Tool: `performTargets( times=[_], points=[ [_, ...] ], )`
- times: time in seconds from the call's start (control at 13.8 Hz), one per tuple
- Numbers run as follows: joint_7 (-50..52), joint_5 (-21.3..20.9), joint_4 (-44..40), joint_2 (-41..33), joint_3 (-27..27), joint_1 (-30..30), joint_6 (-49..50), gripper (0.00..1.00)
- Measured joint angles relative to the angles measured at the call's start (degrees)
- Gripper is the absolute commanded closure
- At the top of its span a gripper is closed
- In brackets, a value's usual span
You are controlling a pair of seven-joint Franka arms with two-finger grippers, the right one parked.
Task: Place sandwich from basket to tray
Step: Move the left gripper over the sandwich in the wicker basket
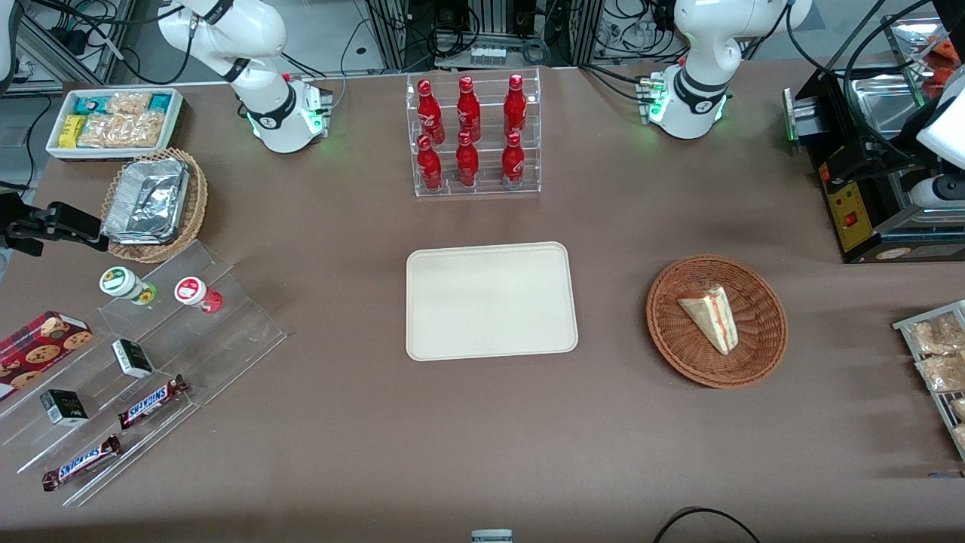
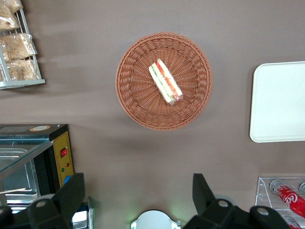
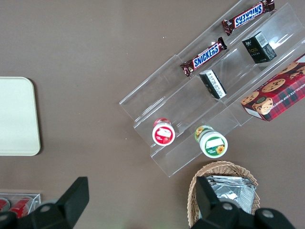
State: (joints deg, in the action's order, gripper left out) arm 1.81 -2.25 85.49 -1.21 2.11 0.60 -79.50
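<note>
The brown tabletop (image 1: 482,422) carries the cream-beige tray (image 1: 491,301) at its middle, bare, with the acrylic rack of red cola bottles (image 1: 473,136) farther from the front camera. Toward the working arm's end, well apart from the tray, sits the round reddish-brown wicker basket (image 1: 761,339), and the triangular sandwich (image 1: 709,314) lies in it, its pink-red and green filling stripe showing. The gripper (image 2: 138,200) hangs high above the tabletop beside the basket, its fingers (image 2: 71,195) spread wide, holding nothing

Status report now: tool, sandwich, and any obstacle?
Tool open, high above the table, holding nothing. Sandwich in basket. Tray bare, nothing in the way.
</note>
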Motion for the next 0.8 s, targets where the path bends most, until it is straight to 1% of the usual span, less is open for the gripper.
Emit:
performTargets(
  times=[0.43,0.8],
  points=[
    [0.0,0.0,0.8,1.0,0.0,0.1,-1.4,0.0],
    [0.0,0.6,1.4,5.8,0.0,0.4,-6.0,0.0]
  ],
)
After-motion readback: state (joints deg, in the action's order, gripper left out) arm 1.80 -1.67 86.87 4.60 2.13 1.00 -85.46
